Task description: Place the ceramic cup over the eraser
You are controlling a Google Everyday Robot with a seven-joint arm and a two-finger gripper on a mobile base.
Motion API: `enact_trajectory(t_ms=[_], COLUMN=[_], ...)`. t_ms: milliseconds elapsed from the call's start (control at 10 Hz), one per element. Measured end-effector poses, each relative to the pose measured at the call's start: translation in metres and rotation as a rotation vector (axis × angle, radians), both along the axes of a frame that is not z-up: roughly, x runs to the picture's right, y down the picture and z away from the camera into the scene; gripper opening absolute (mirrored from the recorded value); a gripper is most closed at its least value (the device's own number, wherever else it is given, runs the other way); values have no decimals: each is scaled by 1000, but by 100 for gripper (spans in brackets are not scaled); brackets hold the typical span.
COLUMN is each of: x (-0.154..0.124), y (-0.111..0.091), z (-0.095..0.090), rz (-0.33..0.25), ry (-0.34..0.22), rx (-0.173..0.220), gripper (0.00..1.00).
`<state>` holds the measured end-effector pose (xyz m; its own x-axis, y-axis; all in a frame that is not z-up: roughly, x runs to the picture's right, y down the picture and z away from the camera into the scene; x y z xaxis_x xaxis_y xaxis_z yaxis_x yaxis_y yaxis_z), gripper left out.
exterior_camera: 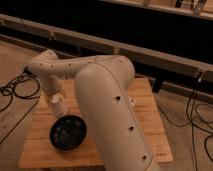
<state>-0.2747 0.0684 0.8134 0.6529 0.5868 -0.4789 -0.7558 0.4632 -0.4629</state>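
My white arm fills the middle of the camera view and bends down at the left over the wooden table. My gripper hangs over the table's left part, just behind the black bowl. A small white tapered thing, likely the ceramic cup, sits right at the gripper's tip, close to the table top. I cannot tell whether it is held or standing. The eraser is not in view; the arm hides much of the table.
The black bowl stands at the table's front left. Black cables lie on the floor at the left, and more cables at the right. A long dark rail runs behind the table.
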Motion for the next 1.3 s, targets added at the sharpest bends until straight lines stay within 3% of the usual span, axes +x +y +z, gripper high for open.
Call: enact_trajectory(t_ms=[400,700,1000,1100,1300], x=[-14,-15,-7,-5,-5], y=[1,0,-3,-7,-17], z=[25,36,35,32,24], rz=[-8,7,4,4,16], ry=[-39,-49,-24,-18,-14], rx=[35,54,56,55,56], gripper=[64,40,8,2,0])
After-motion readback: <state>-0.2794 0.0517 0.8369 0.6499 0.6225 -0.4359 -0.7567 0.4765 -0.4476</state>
